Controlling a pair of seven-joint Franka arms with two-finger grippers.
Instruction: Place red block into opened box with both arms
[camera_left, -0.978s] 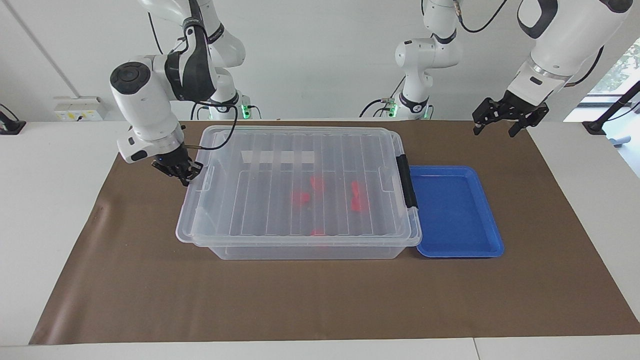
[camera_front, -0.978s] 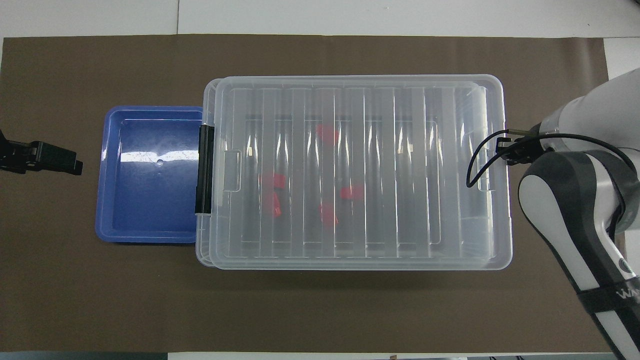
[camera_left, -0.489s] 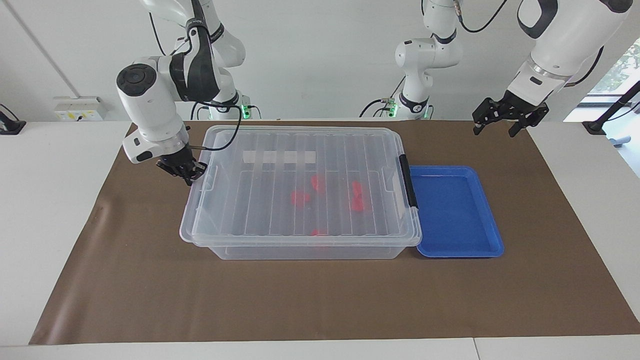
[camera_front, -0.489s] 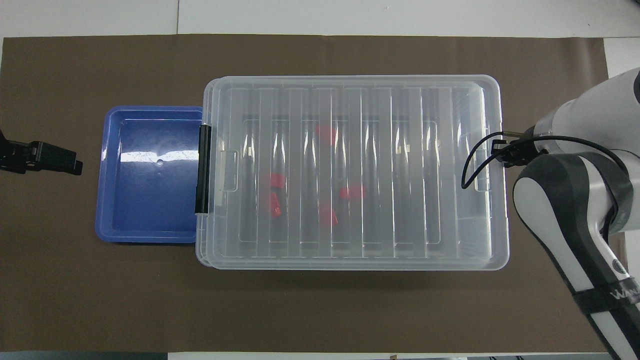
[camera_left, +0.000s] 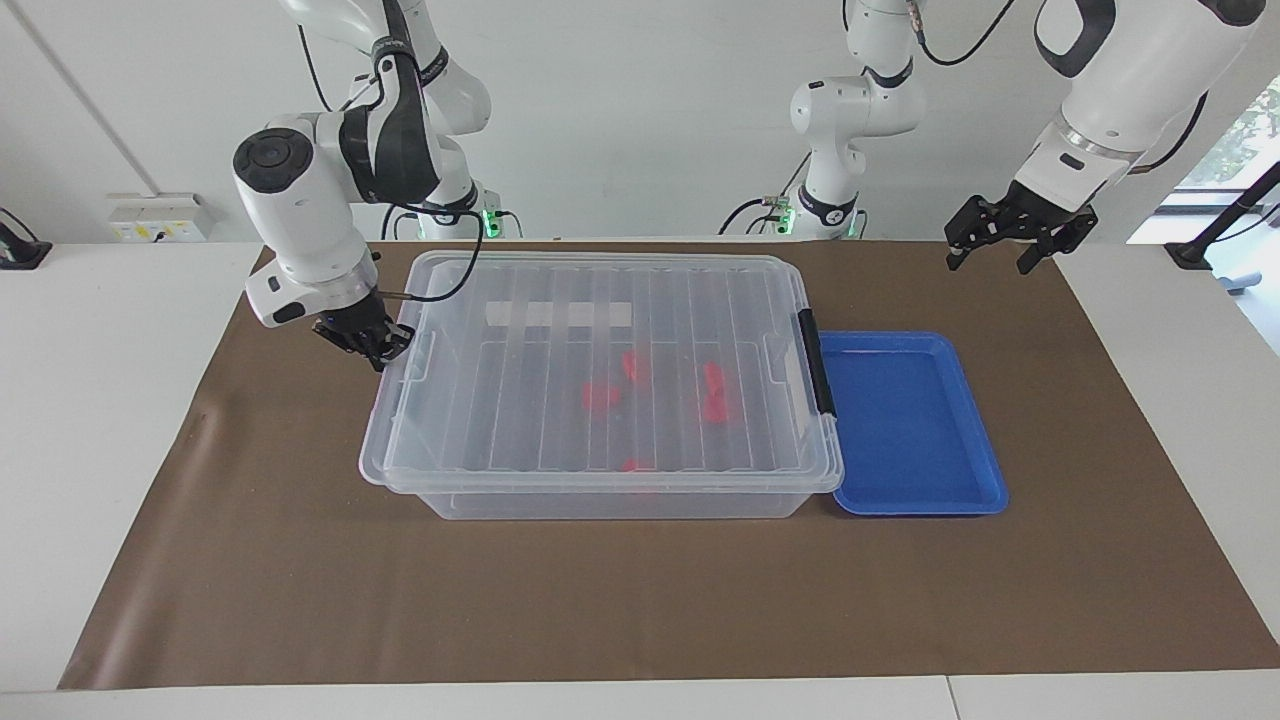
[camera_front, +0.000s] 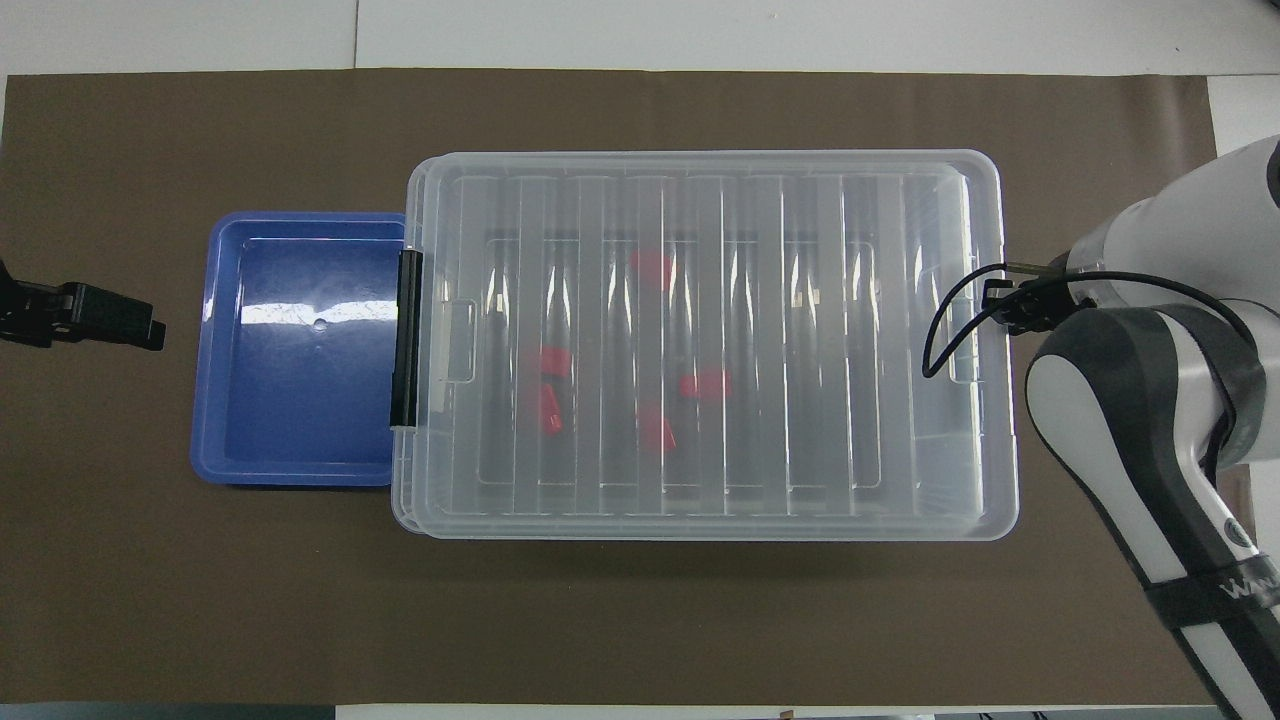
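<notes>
Two hands are showing, well apart from each other. The right hand (camera_left: 372, 345) is sitting low at the right arm's end of the box (camera_left: 600, 370), fingertips pinched together on the edge of the clear lid (camera_front: 700, 340), which is lying over the box. The left hand (camera_left: 1005, 240) is hanging open and holding nothing, up over the brown mat (camera_left: 640, 600) near the bench (camera_left: 100, 450) corner, with the blue tray (camera_left: 915, 425) lying to one side of it, beside the box's black latch (camera_left: 815, 360). Several red blocks (camera_front: 548, 408) are lying inside the box under the lid, well apart from both hands.
</notes>
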